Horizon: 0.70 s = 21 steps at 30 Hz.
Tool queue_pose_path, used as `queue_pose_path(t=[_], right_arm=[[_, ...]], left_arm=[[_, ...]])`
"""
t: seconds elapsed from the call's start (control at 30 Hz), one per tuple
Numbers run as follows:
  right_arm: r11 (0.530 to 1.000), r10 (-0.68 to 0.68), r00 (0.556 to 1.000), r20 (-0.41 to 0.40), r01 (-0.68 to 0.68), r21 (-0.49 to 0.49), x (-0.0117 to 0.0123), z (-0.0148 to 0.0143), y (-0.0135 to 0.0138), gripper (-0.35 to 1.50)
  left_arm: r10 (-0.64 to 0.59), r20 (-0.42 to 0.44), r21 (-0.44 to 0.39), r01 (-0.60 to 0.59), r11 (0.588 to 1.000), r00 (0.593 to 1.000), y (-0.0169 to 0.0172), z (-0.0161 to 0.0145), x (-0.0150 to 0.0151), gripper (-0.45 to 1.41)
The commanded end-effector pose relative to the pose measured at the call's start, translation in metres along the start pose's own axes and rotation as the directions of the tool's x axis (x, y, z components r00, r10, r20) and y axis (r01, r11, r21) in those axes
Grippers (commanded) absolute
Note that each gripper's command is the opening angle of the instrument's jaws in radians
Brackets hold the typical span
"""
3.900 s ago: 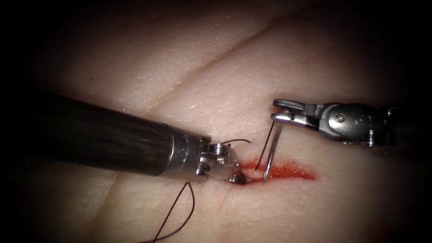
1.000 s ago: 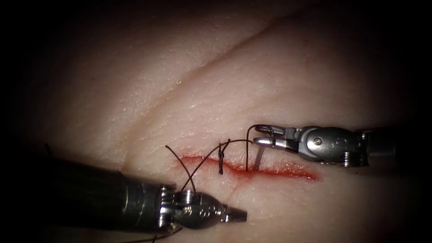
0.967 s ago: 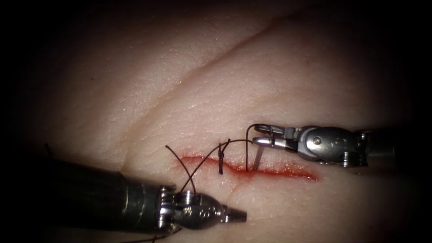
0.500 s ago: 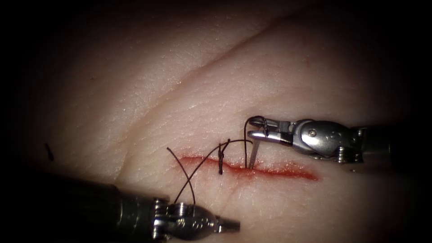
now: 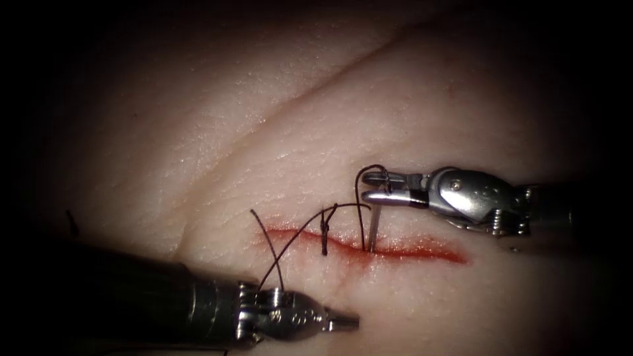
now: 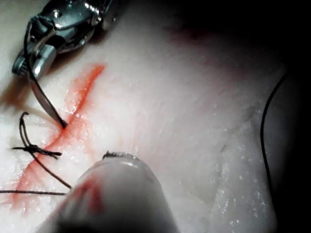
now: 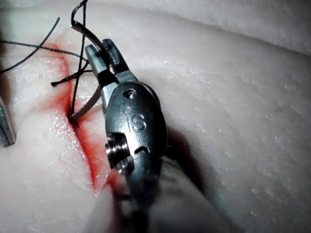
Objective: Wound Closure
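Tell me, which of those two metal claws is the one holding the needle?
The right arm's pincer, coming in from the picture's right. It grips the needle near its thread end, tip down in the cut. The left arm's pincer, below the cut, is shut on nothing.

The needle [image 5: 372, 231] is held near its rear end by the right tool [image 5: 374, 187], its tip set in the cut [image 5: 395, 250] (right of the knot [image 5: 324, 231]). The left tool [image 5: 343, 322] is placed in front, left of the needle.

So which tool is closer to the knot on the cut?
Right. The right tool holds the needle just right of the knot; the left tool sits lower, below the cut.
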<state>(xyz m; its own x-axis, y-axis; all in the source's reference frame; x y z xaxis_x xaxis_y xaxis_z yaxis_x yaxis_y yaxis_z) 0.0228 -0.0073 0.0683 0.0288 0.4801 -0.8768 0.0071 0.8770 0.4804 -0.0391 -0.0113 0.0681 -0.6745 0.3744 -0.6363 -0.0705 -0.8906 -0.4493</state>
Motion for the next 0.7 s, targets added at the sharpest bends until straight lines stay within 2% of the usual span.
queue_pose_path(t=[0.03,0.27,0.4,0.63,0.7], right_arm=[[1.000,0.007,1.000,-0.001,-0.007,0.002,-0.0006,0.0008,-0.0002,-0.35],[0.999,0.036,0.999,0.003,-0.036,-0.012,-0.0003,0.0008,0.0003,-0.35],[0.998,0.066,0.998,0.003,-0.066,-0.023,0.0007,0.0006,0.0014,-0.35],[0.992,0.129,0.992,0.006,-0.129,-0.016,0.0001,0.0008,0.0007,-0.35],[0.987,0.158,0.987,0.028,-0.158,-0.008,-0.0004,0.0010,0.0003,-0.35]], left_arm=[[0.001,0.001,-0.001,-0.001,1.000,1.000,0.0002,0.0008,-0.0002,-0.18],[-0.004,-0.007,0.001,0.004,1.000,1.000,0.0006,0.0009,-0.0005,-0.18],[-0.008,-0.010,-0.003,0.008,1.000,1.000,0.0007,0.0013,-0.0006,-0.18],[-0.010,-0.012,-0.004,0.010,1.000,1.000,0.0004,0.0016,-0.0004,-0.18],[-0.010,-0.012,-0.005,0.010,1.000,1.000,0.0004,0.0016,-0.0003,-0.18]])
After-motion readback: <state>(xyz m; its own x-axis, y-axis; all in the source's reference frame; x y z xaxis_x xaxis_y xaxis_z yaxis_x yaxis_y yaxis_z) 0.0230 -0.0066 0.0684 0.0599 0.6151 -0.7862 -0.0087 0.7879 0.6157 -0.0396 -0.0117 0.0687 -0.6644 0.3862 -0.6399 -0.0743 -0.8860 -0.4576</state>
